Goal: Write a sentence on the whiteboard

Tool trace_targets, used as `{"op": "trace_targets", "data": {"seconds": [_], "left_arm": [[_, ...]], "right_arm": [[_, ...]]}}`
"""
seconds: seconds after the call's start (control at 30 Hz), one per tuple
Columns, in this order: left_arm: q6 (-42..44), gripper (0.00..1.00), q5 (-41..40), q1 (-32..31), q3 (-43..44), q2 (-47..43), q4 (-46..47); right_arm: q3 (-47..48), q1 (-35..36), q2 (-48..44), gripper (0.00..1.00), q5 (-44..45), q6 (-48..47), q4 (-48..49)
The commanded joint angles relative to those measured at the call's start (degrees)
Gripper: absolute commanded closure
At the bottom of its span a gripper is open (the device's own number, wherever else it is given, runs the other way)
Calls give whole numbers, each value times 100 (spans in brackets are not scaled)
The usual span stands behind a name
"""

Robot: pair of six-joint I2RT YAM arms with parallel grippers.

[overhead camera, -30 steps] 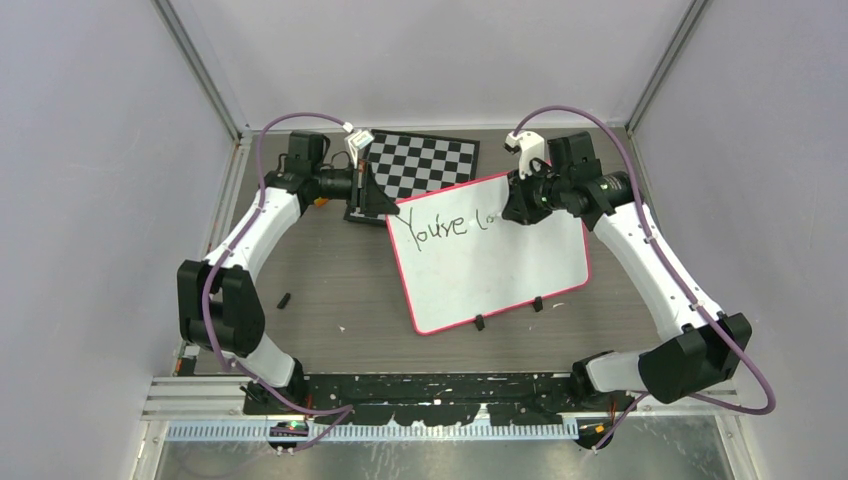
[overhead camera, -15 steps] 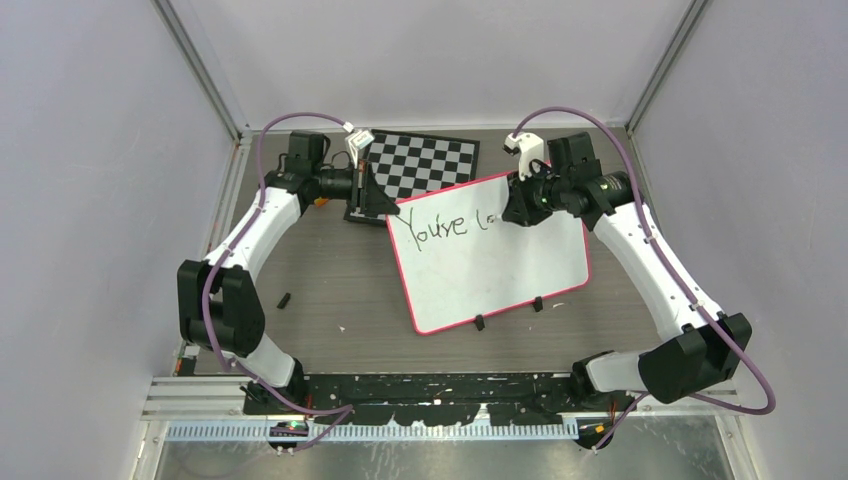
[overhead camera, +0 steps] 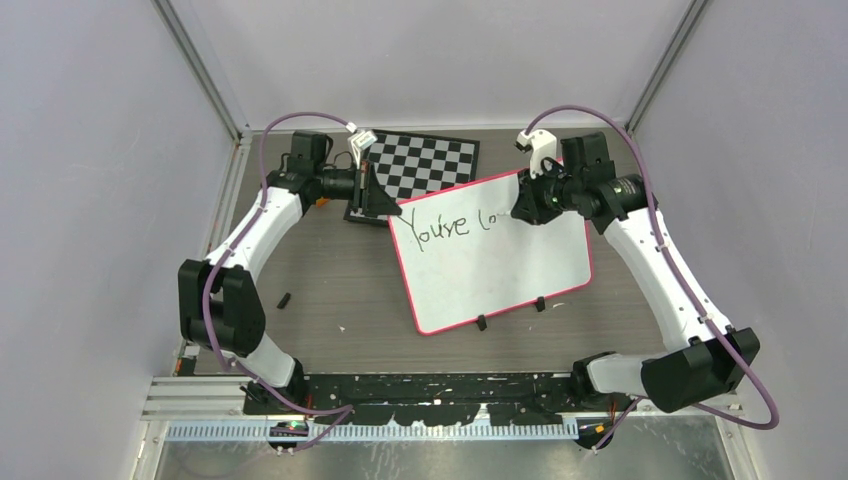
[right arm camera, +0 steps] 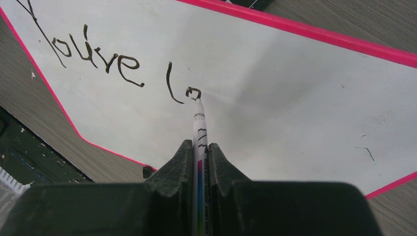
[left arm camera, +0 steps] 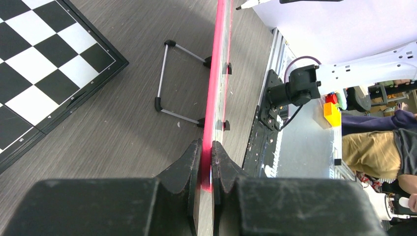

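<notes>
The right gripper is clenching a marker between its fingers, with the barrel pointing straight out ahead of the jaws. Just beyond the fingertips, the marker's tip is just off the whiteboard, by a small, squarish "o". To the left of that tip, the sentence is showing "You're l" in thin black strokes, running off toward the far left. Past the lettering, the board's pink frame is lying against the grey wood-grain table.

The left gripper is pinching the whiteboard by its pink edge, one finger on each face, the jaws nearly together. Ahead of those fingers the board is stretching away edge-on. Small black clips are sitting on its rim, and a wire stand is jutting out to the left of it. Further left of the fingers, a checkerboard is lying flat on the table.

From above, the whiteboard is sitting between the two grippers, with the left gripper at its far left corner and the right gripper over its far edge, just right of the sentence.
</notes>
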Motion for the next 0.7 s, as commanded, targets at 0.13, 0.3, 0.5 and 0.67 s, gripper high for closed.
{"op": "trace_targets", "data": {"seconds": [0.13, 0.3, 0.5, 0.67], "left_arm": [[31, 100, -181, -236, 4, 111, -320], [57, 100, -193, -234, 16, 109, -338], [66, 100, -202, -234, 19, 121, -346], [83, 100, -185, -234, 26, 129, -366]], "right_arm": [[206, -21, 125, 100, 82, -50, 349], [92, -31, 160, 100, 210, -107, 376], [-179, -76, -78, 100, 373, -162, 359], [-361, -92, -242, 100, 370, -182, 277]]}}
